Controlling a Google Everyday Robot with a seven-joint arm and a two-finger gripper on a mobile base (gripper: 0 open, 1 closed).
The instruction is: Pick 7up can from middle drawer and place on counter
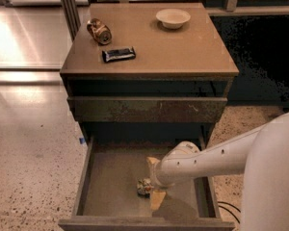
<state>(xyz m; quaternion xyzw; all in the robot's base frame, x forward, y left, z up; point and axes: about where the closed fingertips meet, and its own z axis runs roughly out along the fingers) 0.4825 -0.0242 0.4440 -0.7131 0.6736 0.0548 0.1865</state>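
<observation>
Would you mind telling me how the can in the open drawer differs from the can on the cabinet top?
The 7up can is whitish-silver; the brown can is brownish-gold. The 7up can lies in the middle drawer, the brown can up on the counter. The open gripper is right beside the 7up can, far from the brown can. Both are small drink cans.
</observation>
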